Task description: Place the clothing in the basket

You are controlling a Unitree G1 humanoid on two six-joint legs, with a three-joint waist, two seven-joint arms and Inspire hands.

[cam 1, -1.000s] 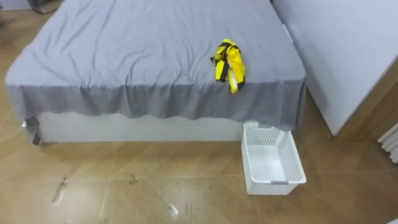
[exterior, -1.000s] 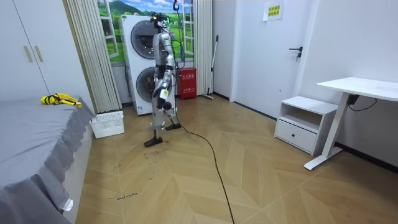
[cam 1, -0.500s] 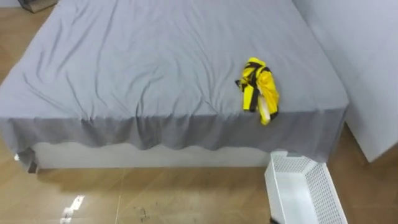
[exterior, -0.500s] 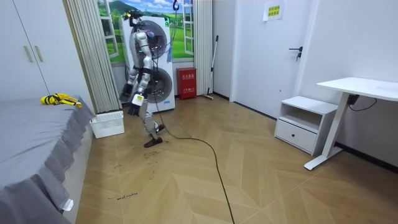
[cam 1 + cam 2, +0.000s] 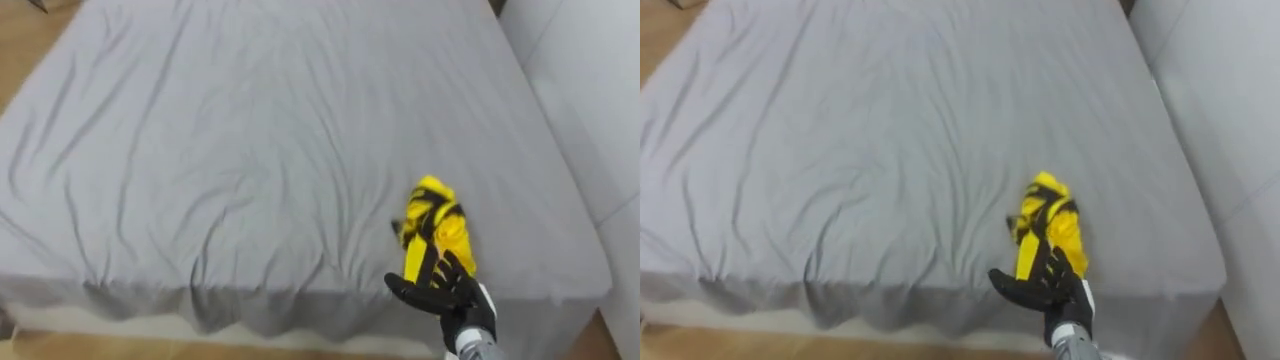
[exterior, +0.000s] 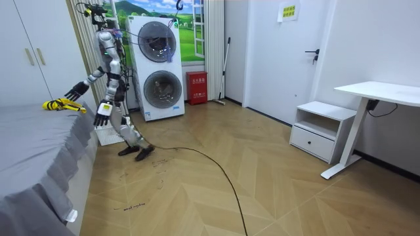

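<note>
Fingers [image 5: 452, 272]: spread apart and almost straight, clamped on nothing; tips at the near end of the garment, contact not possible to tell.
Right hand [image 5: 447, 297]: black, stretched out from the lower right, above the near edge of the bed.
Clothes: one crumpled yellow and black garment [image 5: 445, 228], lying on the bed near its right corner, just beyond the right hand.
Bed: wide bed with a wrinkled grey sheet [image 5: 250, 150] that hangs over the near edge.
Basket: white plastic basket with holes [image 6: 103, 136], on the wooden floor at the bed's corner, partly behind a leg; well apart from the garment.
Left hand [image 6: 103, 113]: low beside the body, over the basket in the room view.
Stance: at the bed's edge, leaning forward toward it.
</note>
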